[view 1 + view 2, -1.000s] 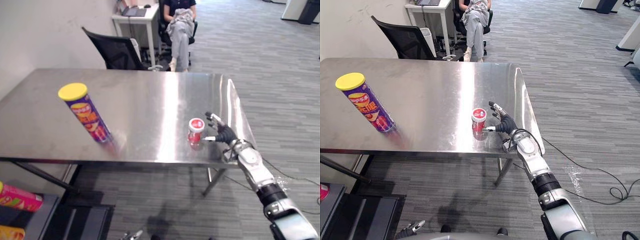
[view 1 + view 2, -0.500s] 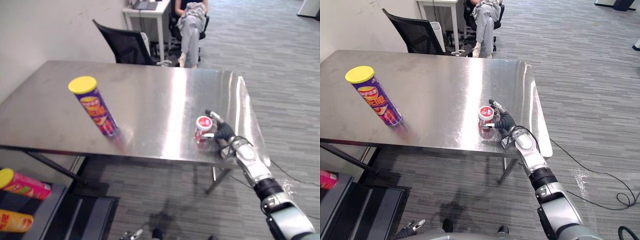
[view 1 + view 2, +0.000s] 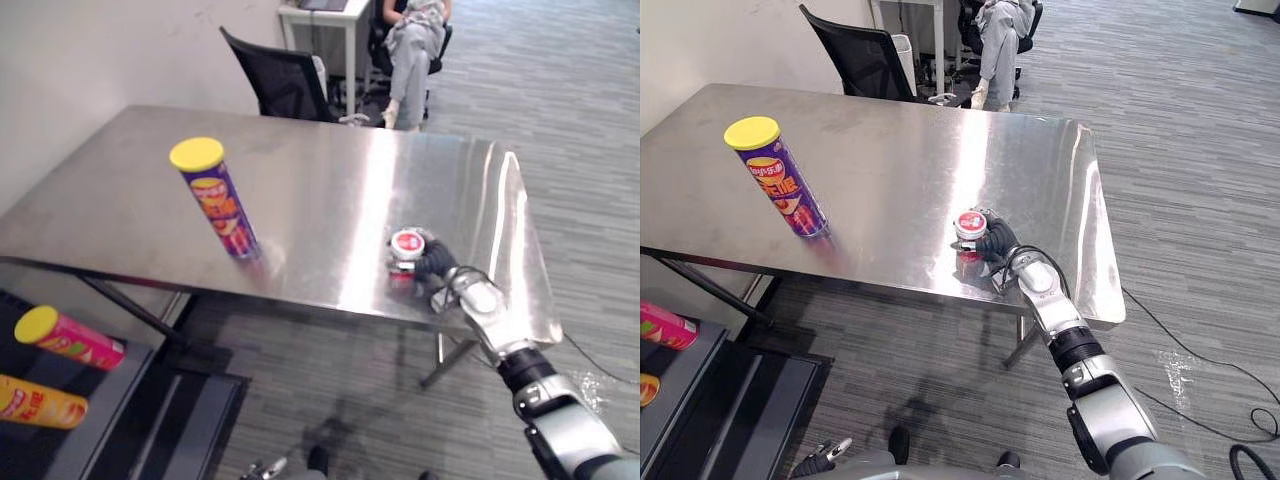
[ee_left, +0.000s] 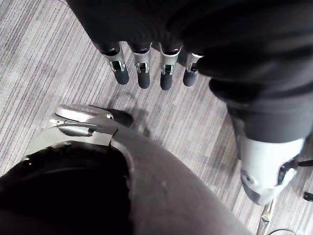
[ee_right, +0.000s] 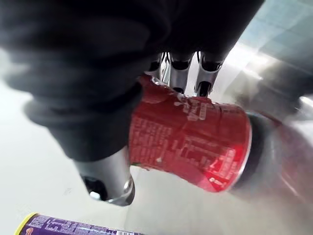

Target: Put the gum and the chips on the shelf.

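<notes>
The gum jar (image 3: 407,243), red with a white lid, stands near the front right edge of the steel table (image 3: 330,170). My right hand (image 3: 438,264) is shut on it, with the fingers on one side and the thumb on the other; up close the red jar (image 5: 190,147) lies between them. The chips can (image 3: 217,200), purple with a yellow lid, stands upright on the table's left part, well clear of the hand. My left hand (image 4: 142,68) hangs over the carpet with straight fingers and holds nothing.
A low shelf (image 3: 110,420) at the lower left carries a pink can (image 3: 70,342) and an orange can (image 3: 40,402) standing upright. Behind the table stands a black chair (image 3: 285,85), and a person (image 3: 410,40) sits at a small desk.
My right hand, open beside the gum jar a second ago, has curled its fingers round it. The camera has moved, which shifts the whole scene; the chips can has stayed put.
</notes>
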Available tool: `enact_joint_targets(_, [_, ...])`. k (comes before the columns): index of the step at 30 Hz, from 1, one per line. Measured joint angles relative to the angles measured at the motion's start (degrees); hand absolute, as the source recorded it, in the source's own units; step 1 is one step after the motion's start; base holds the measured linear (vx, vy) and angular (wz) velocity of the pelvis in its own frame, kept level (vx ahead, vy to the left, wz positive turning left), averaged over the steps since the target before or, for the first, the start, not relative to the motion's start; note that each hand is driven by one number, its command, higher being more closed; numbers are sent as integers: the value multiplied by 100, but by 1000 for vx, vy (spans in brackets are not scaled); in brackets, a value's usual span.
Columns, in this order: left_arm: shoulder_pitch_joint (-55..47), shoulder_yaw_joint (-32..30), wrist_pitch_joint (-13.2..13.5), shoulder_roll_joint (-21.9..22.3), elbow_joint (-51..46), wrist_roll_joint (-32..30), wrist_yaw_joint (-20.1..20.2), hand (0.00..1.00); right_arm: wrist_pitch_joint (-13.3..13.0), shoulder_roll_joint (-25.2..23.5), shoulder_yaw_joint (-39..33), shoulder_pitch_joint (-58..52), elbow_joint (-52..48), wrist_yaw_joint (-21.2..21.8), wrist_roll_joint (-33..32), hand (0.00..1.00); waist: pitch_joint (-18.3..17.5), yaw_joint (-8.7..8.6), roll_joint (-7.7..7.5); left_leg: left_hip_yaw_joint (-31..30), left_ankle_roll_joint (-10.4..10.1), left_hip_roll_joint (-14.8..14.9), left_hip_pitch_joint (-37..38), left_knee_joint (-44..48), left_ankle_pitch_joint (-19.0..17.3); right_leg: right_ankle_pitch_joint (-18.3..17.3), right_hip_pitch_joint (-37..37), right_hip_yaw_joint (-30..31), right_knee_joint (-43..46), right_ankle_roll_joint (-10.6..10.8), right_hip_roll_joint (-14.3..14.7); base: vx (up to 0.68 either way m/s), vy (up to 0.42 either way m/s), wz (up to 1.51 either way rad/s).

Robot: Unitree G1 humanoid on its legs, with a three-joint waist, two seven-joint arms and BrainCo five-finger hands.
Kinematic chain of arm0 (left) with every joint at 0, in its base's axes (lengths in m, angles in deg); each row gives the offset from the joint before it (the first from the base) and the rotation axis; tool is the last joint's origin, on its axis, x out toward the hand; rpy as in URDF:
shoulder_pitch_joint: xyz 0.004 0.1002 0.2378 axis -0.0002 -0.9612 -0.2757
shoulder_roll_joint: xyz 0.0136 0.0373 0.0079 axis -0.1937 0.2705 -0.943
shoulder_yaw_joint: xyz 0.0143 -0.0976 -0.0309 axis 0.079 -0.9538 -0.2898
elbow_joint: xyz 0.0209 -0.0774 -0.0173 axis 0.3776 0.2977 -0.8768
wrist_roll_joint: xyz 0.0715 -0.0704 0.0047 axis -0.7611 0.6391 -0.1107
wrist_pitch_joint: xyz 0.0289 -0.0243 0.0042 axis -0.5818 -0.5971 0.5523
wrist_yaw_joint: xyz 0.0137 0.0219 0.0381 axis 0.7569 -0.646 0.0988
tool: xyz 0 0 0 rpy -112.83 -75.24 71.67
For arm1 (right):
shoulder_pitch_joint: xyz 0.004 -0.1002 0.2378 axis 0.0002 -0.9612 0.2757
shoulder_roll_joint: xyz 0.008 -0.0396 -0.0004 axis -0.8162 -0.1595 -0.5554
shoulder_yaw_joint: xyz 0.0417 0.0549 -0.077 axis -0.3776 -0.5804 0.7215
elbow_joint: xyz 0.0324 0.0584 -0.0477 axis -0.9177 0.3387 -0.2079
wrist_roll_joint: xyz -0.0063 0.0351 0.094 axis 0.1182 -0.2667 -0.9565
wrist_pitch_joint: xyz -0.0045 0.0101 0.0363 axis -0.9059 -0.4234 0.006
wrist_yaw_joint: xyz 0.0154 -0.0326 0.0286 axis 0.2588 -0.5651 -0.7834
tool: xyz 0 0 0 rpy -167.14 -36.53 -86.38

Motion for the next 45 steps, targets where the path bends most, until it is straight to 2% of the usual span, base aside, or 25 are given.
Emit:
enact_joint_targets(13, [0, -3, 3, 21, -7, -6, -9, 0, -16, -68, -46, 8, -87, -379, -8, 100, 23, -5, 19, 73, -2, 11, -13, -3, 0, 0, -69, 100, -1, 0, 3, -1, 0, -2])
enact_joint_targets(16, [-4, -37, 3, 31, -6, -7, -13, 0, -17, -64, -109, -40, -370, -413, -15, 100, 23, -17, 19, 141, -5, 20, -9, -3, -3, 1, -90, 167, 1, 1, 9, 6, -1, -12])
enact_joint_targets(18, [-9, -55, 7, 34, -6, -11, -26, 0, -22, -46, -340, -166, -997, -424, -23, 100, 23, -45, 18, 172, -12, 29, 1, -3, -8, 1, -96, 202, 1, 1, 17, 6, -4, -7])
enact_joint_targets(23, [-45, -178, 17, 42, -6, -11, -88, 0, -92, 140, -719, -375, -2452, -331, -166, 100, 14, -104, 4, 309, -27, 68, 16, -2, -20, 2, -190, 345, 62, 1, 37, -1, -4, -12])
enact_joint_targets(25, [-58, -204, 18, 44, -3, -13, -112, 0, -75, 288, -798, -506, -2826, -243, -454, 100, 8, -161, -6, 338, -29, 72, 44, -2, -23, 2, -190, 385, 81, 0, 37, -13, -5, -12])
enact_joint_targets(27, [-62, -211, 44, 40, 6, -14, -132, 0, 68, 440, -989, -762, -3191, -70, -763, 100, -13, -198, -39, 373, -33, 84, 71, -3, -25, 2, -191, 424, 97, 1, 44, -23, -7, -8])
enact_joint_targets(33, [-135, -227, 48, 31, 13, -15, -210, 0, 289, 571, -1198, -1203, -3493, 179, -1019, 100, -133, -327, -123, 482, -36, 112, 67, -4, -28, 1, -275, 529, 119, 1, 63, -27, -11, -10])
enact_joint_targets(45, [-203, -235, 46, 28, 13, 4, -255, 0, 329, 645, -1798, -1987, -3660, 75, -1145, 100, -298, -347, -139, 351, -30, 94, 39, -2, -21, 0, -230, 419, 119, 2, 52, 3, -3, 5])
